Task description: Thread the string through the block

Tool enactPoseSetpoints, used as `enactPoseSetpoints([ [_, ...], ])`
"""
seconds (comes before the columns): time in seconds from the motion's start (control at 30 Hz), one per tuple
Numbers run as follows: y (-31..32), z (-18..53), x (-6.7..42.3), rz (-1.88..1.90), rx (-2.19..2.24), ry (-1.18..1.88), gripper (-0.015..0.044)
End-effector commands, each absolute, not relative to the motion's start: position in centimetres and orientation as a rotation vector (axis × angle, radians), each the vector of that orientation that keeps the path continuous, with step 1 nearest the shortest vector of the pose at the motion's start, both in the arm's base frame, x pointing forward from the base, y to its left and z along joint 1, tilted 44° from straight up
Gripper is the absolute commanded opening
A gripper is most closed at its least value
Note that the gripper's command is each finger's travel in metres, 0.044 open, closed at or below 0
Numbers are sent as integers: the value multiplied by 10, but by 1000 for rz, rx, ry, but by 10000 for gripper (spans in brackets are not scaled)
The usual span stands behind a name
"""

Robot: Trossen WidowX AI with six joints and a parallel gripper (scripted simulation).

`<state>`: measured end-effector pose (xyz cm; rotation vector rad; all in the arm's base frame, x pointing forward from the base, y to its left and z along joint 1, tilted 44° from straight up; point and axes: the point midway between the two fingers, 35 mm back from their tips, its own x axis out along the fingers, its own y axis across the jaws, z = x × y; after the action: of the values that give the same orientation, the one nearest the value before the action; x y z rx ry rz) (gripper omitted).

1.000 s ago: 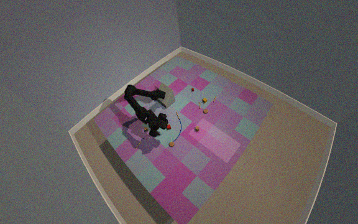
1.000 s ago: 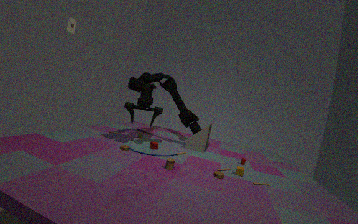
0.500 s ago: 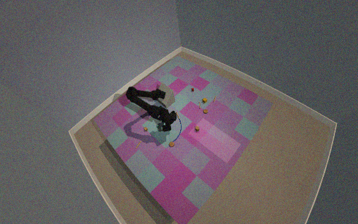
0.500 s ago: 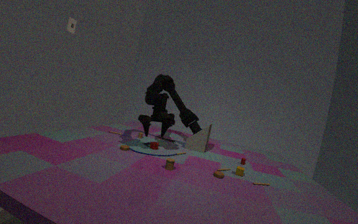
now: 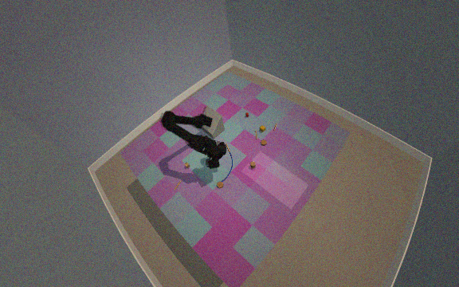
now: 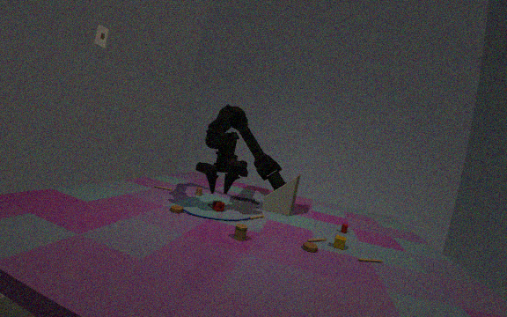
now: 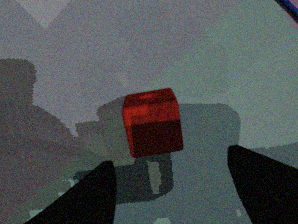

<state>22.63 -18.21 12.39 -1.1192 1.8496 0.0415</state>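
I see the red block (image 7: 152, 123), a small cube, resting flat on the bench (image 6: 104, 264); its hole is not discernible. The blue string (image 6: 218, 217) curves around it without touching, from the round wooden button (image 6: 177, 209) to the thin stick (image 6: 256, 217), which lies flat.
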Motion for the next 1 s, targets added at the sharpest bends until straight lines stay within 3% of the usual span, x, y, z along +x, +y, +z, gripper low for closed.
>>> enactPoseSetpoints([
  [0.0,-182,124,226,41,-1119,1850,242],
  [0.1,-182,124,226,41,-1119,1850,242],
  [0.4,-182,124,226,42,-1119,1850,6],
  [0.93,-182,124,226,42,-1119,1850,0],
  [0.97,-182,124,226,42,-1119,1850,26],
])
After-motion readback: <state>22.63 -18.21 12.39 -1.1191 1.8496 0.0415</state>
